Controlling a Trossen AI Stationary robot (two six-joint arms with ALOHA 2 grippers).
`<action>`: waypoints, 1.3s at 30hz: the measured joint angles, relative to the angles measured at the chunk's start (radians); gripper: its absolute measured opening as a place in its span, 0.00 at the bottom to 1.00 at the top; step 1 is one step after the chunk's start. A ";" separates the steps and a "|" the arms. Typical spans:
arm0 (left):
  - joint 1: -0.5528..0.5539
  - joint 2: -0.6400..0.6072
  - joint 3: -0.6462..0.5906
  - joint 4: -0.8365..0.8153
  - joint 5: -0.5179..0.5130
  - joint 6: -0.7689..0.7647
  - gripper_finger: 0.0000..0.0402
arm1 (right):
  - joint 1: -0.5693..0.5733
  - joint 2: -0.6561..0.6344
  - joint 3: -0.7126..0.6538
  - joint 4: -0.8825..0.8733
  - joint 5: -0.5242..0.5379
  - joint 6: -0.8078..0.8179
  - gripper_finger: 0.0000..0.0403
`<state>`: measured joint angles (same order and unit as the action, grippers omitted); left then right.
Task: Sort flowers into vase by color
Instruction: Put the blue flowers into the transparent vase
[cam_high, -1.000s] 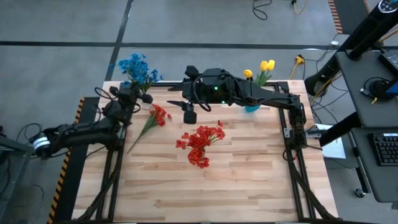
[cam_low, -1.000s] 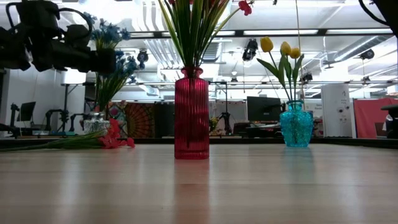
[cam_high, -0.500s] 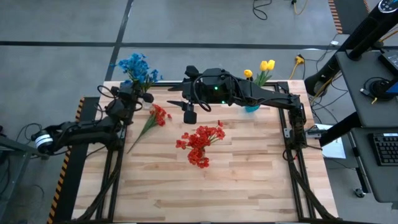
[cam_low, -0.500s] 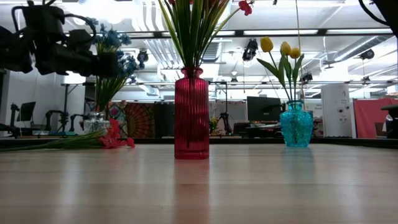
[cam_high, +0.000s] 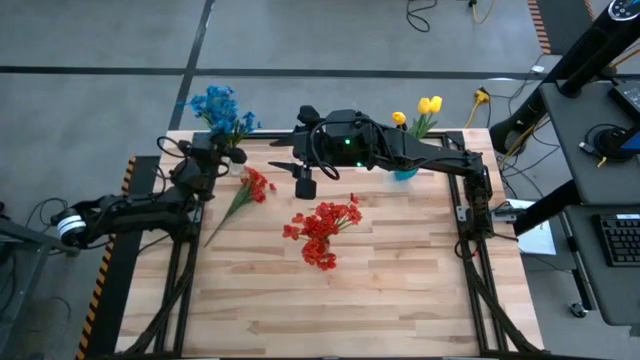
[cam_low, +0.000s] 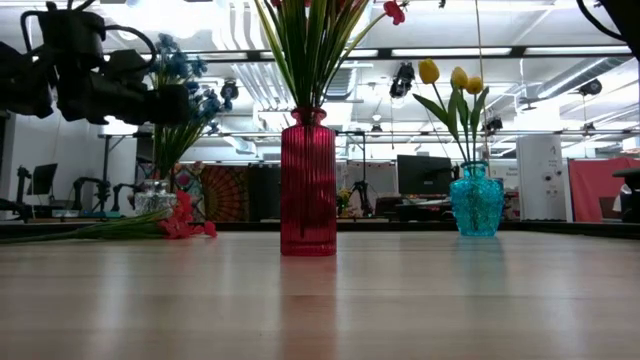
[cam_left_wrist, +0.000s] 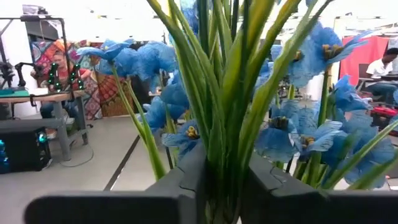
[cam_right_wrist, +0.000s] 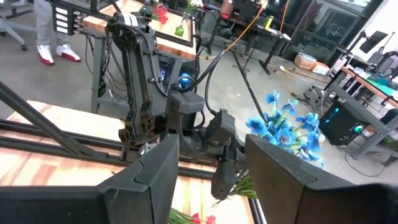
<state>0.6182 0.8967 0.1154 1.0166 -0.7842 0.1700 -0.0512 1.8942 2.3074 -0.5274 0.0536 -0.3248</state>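
Observation:
Blue flowers (cam_high: 218, 105) stand at the table's far left corner, their stems running down into a clear glass vase (cam_low: 150, 195). My left gripper (cam_left_wrist: 225, 186) is at those stems, just below the blooms (cam_left_wrist: 292, 130), with green stems filling the narrow gap between its fingers. It also shows from above as the left gripper (cam_high: 232, 155). A red vase (cam_low: 308, 185) with red flowers (cam_high: 322, 232) stands mid-table. A teal vase (cam_low: 477, 200) holds yellow tulips (cam_high: 428, 104). One red sprig (cam_high: 252, 187) lies flat on the table. My right gripper (cam_right_wrist: 208, 162) hangs open, high over the table's middle. My left gripper has a bundle of the blue flowers' green stems (cam_left_wrist: 217, 155) between its two fingers, below the blooms. The fingers come about level from the table's left side and lie across the stems. The stems stand upright, their lower ends in the glass vase.
The raised right arm (cam_high: 400, 150) spans the far side of the table above the teal vase. The loose red sprig's stem (cam_high: 222, 215) points toward the near left. The near half of the wooden table (cam_high: 330, 310) bears nothing.
My left gripper has opened a little at the blue flowers while staying in place. The right arm, the vases and the loose red sprig have kept still.

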 joint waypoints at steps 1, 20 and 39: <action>0.000 0.000 0.000 -0.002 -0.001 0.000 0.13 | 0.000 0.000 0.000 0.000 0.000 0.000 0.44; -0.005 -0.015 0.000 -0.112 -0.041 -0.063 0.38 | 0.000 0.000 0.000 0.000 0.000 0.003 0.44; -0.037 -0.062 0.000 -0.371 -0.097 -0.219 0.63 | 0.000 0.000 0.000 -0.001 0.000 0.003 0.44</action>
<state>0.5814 0.8348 0.1150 0.6454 -0.8814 -0.0488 -0.0512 1.8942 2.3074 -0.5288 0.0536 -0.3218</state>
